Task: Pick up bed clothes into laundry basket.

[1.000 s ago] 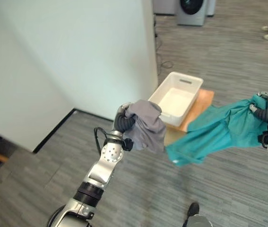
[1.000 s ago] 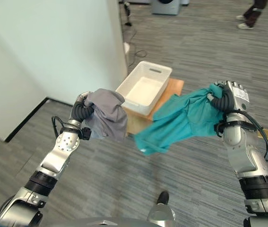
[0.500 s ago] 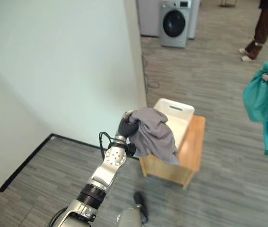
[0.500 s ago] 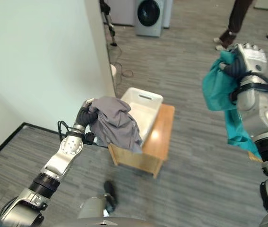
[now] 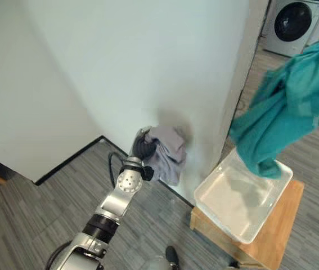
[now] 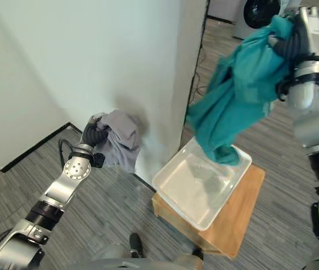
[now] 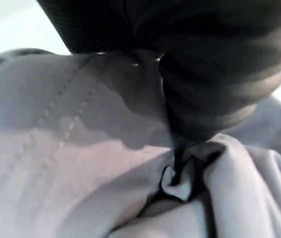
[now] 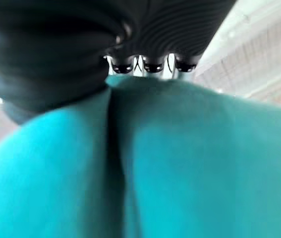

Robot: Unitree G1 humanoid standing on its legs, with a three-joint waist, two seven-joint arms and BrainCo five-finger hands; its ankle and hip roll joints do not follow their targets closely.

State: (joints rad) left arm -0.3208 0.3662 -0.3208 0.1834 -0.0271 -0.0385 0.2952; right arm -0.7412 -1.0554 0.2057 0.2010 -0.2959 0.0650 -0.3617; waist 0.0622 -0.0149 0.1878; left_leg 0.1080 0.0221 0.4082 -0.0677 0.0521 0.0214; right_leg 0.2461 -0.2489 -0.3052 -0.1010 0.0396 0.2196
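A teal cloth (image 6: 235,93) hangs from my right hand (image 6: 311,28), held high at the right; its lower end dangles just above the white basket (image 6: 165,183). The basket stands on a low wooden stand (image 6: 243,216). My left hand (image 5: 142,147) is shut on a grey cloth (image 5: 167,147), bunched in front of the white wall, left of the basket. In the left wrist view the grey cloth (image 7: 81,163) is gathered under the dark cover. In the right wrist view the teal cloth (image 8: 180,163) sits below the curled fingers (image 8: 152,64).
A white wall (image 5: 120,67) with a corner edge (image 6: 190,84) stands close behind the basket. A washing machine (image 5: 297,25) stands at the far right on the grey striped floor (image 5: 46,208).
The camera has swung, so the whole scene has shifted. My right hand has brought the teal cloth from the far right over the basket. The left hand still holds the grey cloth.
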